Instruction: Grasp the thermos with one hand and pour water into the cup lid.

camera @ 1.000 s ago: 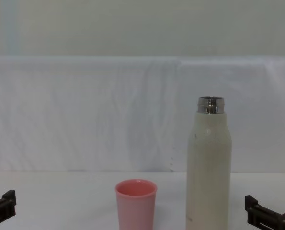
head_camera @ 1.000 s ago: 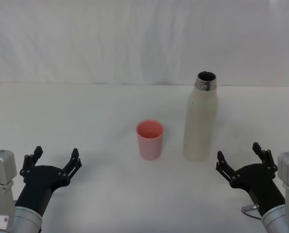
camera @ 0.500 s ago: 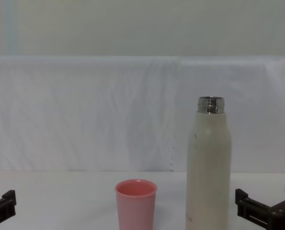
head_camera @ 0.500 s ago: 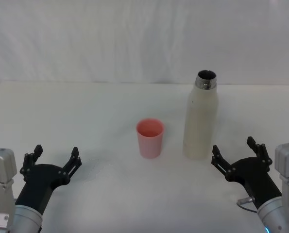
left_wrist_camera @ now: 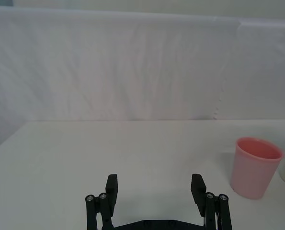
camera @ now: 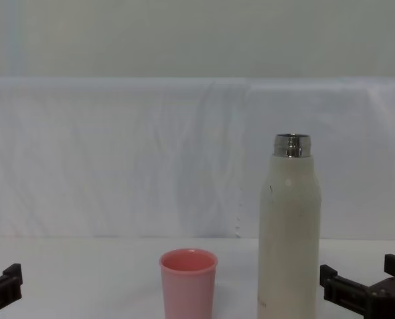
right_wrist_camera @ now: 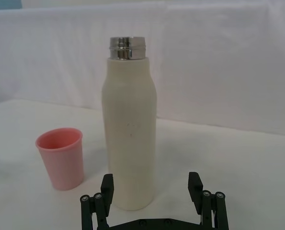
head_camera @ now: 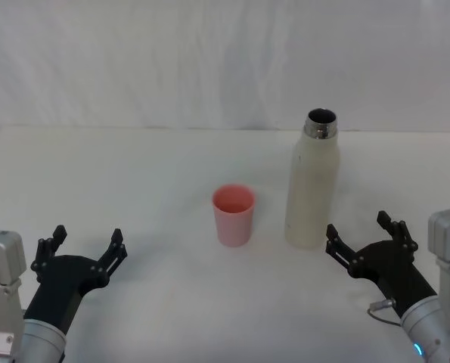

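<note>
The right end effector (head_camera: 363,242), fingers wide open and holding nothing, has crept forward and now sits just beside the thermos (head_camera: 312,185), which stands upright on the desk (head_camera: 134,174) near the cup lid (head_camera: 233,215), so grabbing looks next, while the left end effector (head_camera: 83,248) waits open.

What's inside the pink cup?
The cup looks empty: its pink inside wall shows, and no water. Its very bottom is hidden by the rim. The thermos beside it stands open, dark inside.
</note>
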Robot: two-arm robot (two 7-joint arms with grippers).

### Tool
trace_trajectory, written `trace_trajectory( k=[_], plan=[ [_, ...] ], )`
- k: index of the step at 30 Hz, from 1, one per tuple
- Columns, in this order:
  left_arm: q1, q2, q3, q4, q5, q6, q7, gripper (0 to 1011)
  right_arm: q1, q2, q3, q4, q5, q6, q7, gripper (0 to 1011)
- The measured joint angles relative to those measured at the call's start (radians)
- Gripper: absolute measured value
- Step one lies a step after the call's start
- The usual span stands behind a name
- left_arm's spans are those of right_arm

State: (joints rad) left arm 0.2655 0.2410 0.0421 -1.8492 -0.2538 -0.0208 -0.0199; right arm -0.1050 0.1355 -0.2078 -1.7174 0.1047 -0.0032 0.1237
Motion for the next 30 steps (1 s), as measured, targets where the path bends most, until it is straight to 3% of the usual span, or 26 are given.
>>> trace_trajectory(
  k=[6,13,30],
  plan=[
    [0.0,0.0,0.0,0.0,0.0,0.0,0.0,1001,0.04,0.005,0.013,0.034,0.047,0.031,0.052,1001],
    [0.0,0.0,0.0,0.0,0.0,0.0,0.0,1001,0.076,0.019,0.007,0.062,0.068,0.043,0.08,1001],
    [0.0,0.0,0.0,0.0,0.0,0.0,0.0,1001,0.159,0.033,-0.04,0.126,0.062,0.056,0.099,1001]
  ],
)
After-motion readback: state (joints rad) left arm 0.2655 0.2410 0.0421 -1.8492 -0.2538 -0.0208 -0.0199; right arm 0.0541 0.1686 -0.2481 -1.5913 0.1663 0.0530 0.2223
